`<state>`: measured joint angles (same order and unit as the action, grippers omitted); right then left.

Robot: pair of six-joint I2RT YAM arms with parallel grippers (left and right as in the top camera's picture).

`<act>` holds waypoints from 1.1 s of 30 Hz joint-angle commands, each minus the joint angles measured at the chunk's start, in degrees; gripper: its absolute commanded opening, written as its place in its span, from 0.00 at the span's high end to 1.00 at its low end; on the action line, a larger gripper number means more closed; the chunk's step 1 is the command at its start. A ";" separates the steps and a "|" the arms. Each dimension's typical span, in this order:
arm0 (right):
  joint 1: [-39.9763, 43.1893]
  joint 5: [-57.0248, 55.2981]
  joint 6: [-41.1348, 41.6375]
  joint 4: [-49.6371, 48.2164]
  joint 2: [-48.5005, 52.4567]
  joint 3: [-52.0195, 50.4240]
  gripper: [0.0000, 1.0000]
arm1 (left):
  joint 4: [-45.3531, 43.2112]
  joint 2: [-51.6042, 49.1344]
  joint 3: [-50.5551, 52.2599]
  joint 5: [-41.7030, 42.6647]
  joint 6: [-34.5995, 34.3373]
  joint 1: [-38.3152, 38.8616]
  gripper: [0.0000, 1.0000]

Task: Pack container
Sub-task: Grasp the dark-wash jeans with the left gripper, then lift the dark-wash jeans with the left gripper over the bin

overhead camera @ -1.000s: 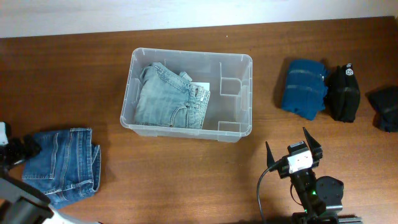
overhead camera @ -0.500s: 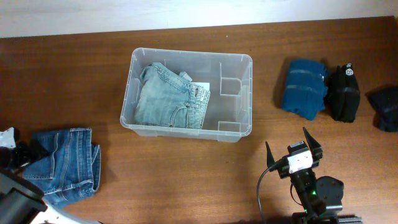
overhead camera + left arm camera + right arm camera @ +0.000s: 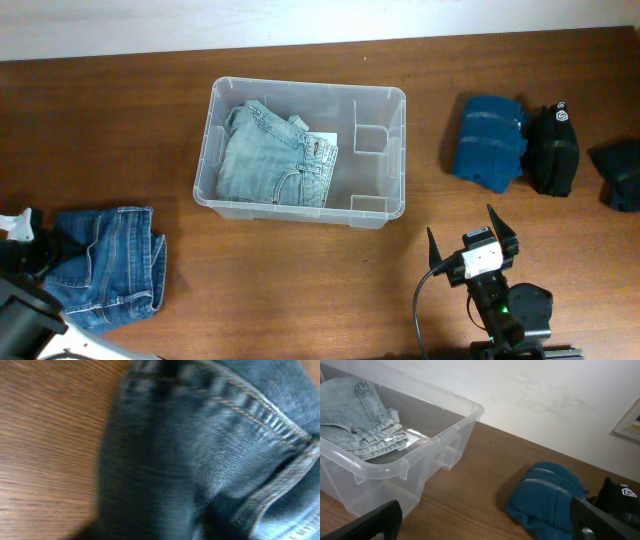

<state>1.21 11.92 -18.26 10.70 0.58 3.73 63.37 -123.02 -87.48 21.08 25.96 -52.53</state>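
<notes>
The clear plastic container (image 3: 310,87) stands mid-table with light-wash folded jeans (image 3: 275,155) lying in its left half. Darker blue jeans (image 3: 110,268) lie on the table at the far left. My left gripper (image 3: 38,258) is pressed into their left edge. In the left wrist view the blurred denim (image 3: 210,450) fills most of the frame and hides the jaws. My right gripper (image 3: 470,238) hovers open near the front edge, right of the container (image 3: 405,457), with nothing between its fingers (image 3: 375,522).
A folded teal-blue garment (image 3: 490,140), a black garment (image 3: 552,150) and a dark navy one (image 3: 620,172) lie in a row at the right. A white wall runs behind the table. Bare wood lies between the container and the right gripper.
My left gripper has pushed right into the dark jeans' edge, which has bunched and shifted slightly right. The right arm has not moved.
</notes>
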 commanded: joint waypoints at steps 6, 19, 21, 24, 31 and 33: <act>0.42 -0.09 -0.15 0.33 -0.37 -0.31 0.02 | 0.98 -4.04 1.75 11.15 -8.22 1.27 0.99; 0.42 -0.11 -0.15 0.33 -0.37 -0.31 0.02 | 22.05 -3.93 -21.18 18.56 -8.17 12.17 0.99; 0.42 -0.11 -0.15 0.33 -0.37 -0.31 0.02 | 26.43 -3.93 -28.20 18.43 -8.48 14.84 0.99; 0.42 -0.11 -0.15 0.33 -0.37 -0.31 0.02 | 31.78 -3.93 -39.56 16.39 -11.50 19.04 0.99; 0.42 -0.11 -0.15 0.33 -0.37 -0.31 0.02 | 33.33 -2.36 -64.61 14.73 -20.46 29.75 0.99; 0.42 -0.11 -0.15 0.33 -0.37 -0.31 0.02 | 33.33 -2.19 -71.21 14.73 -21.94 32.35 0.99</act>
<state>1.21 11.94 -18.28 10.68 0.58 3.73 96.31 -128.16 -148.90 32.58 9.74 -23.75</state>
